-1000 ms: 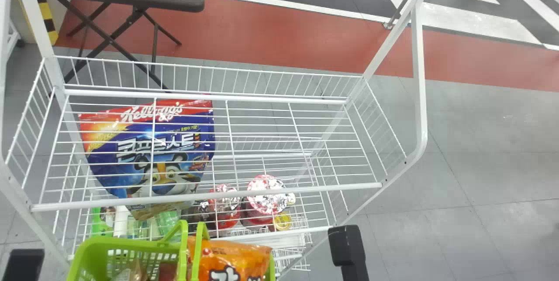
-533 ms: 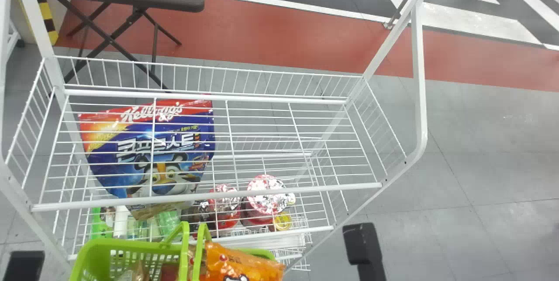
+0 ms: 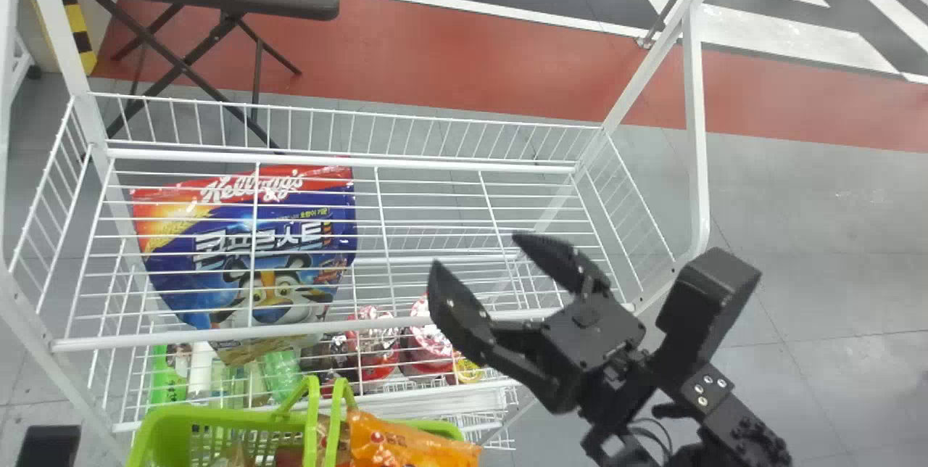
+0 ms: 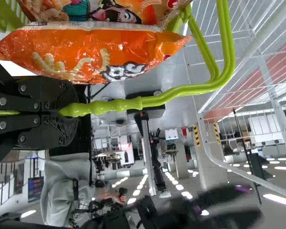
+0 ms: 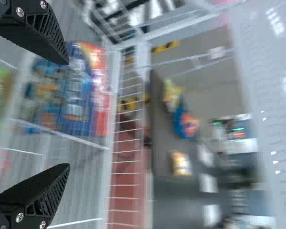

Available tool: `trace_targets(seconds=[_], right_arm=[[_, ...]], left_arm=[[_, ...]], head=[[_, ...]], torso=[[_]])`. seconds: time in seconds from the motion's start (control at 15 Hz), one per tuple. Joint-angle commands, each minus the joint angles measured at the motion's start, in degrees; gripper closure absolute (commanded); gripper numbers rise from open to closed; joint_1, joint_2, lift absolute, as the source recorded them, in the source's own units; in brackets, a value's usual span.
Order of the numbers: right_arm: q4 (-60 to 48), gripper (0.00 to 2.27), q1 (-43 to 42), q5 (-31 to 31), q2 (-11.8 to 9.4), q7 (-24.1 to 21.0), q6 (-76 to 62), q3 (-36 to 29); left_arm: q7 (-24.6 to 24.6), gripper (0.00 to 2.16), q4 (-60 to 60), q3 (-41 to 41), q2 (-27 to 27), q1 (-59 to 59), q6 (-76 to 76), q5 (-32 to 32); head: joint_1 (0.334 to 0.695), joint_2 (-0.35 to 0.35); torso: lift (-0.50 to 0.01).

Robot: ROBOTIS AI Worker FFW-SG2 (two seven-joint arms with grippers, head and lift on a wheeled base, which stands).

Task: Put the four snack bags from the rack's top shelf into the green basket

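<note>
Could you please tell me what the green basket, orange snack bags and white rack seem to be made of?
The light-green slotted basket looks like semi-gloss moulded plastic, given its regular openings. The orange printed snack bags seem glossy plastic film, perhaps foil-lined, judging by crinkles and highlights. The white wire-and-tube rack is likely painted metal: slim rods, even coat.

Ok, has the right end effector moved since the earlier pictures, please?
Yes; in the head view, the right end effector has moved up, its tips now beyond the rack's front rail.
</note>
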Motion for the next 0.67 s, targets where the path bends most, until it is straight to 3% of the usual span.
trace_targets(seconds=[0.0, 0.07, 0.2, 0.4, 0.6], right_arm=[[4.6, 0.04, 1.5, 3.3, -0.4, -4.8, -19.7, 5.4], [5.7, 0.04, 2.1, 3.5, -0.7, -7.8, -23.3, 6.8], [7.3, 0.04, 2.3, 2.4, -0.6, -9.1, -21.4, 7.9], [6.7, 0.04, 2.3, -0.6, -0.2, -9.5, -10.7, 5.4], [6.0, 0.04, 2.8, -2.4, 0.3, -9.8, -9.1, 3.3]], left_arm=[[0.1, 2.15, 0.4, 0.7, -0.2, 0.7, 0.0, 0.3], [0.1, 2.15, 0.6, 1.4, -0.3, 1.0, -0.2, 0.5], [-0.8, 2.15, 1.5, 2.6, -0.3, 1.3, -0.2, 1.2], [-1.4, 2.15, 1.5, 2.8, -0.3, 1.7, -0.2, 1.3], [-1.3, 2.15, 1.5, 2.6, -0.3, 1.5, -0.2, 1.3]], head=[[0.695, -0.35], [0.695, -0.338], [0.695, -0.318], [0.695, -0.291], [0.695, -0.32]], torso=[[0.0], [0.0], [0.0], [0.0], [0.0]])
